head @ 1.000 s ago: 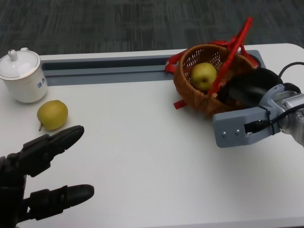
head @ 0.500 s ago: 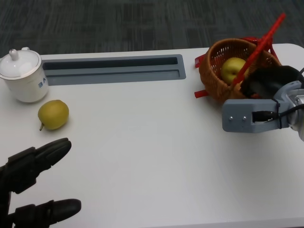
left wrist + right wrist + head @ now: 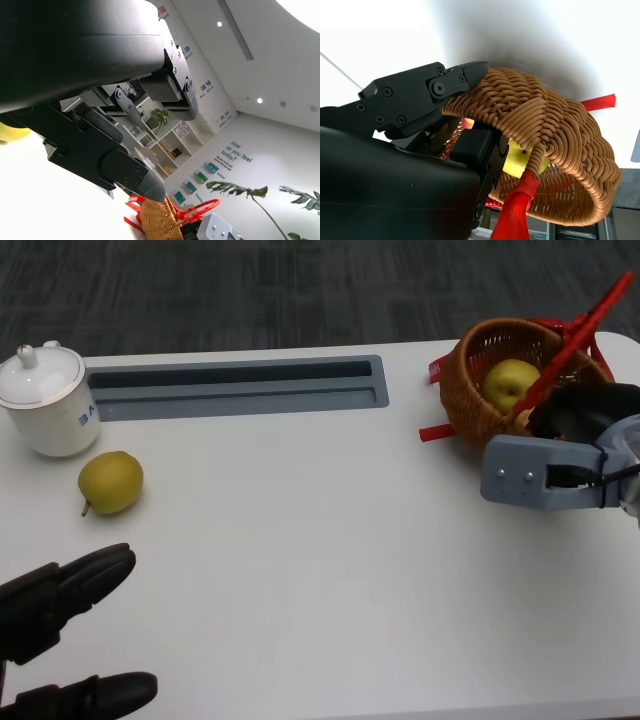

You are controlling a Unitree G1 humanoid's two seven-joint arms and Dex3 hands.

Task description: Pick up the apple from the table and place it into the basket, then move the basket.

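Note:
The woven brown basket [image 3: 478, 390] with a red handle [image 3: 575, 335] sits tilted at the table's far right. The yellow-green apple [image 3: 510, 383] lies inside it. My right hand [image 3: 585, 415] grips the basket's near rim. In the right wrist view, fingers [image 3: 427, 100] lie over the outside of the weave [image 3: 560, 135], another reaches inside beside the apple [image 3: 520, 156], and the red handle [image 3: 517, 215] shows close by. My left hand [image 3: 60, 625] hovers at the lower left, fingers apart and holding nothing. The left wrist view shows the same spread fingers [image 3: 100, 155] and the basket [image 3: 160, 222] far off.
A second yellow fruit [image 3: 111, 481] lies on the table at the left, near a white lidded cup [image 3: 50, 400]. A grey recessed channel [image 3: 240, 385] runs along the back edge. The basket stands close to the table's right edge.
My right hand has carried the basket, apple inside, rightward off the grey channel's end to the table's far right. My left hand has drawn back toward the lower left corner.

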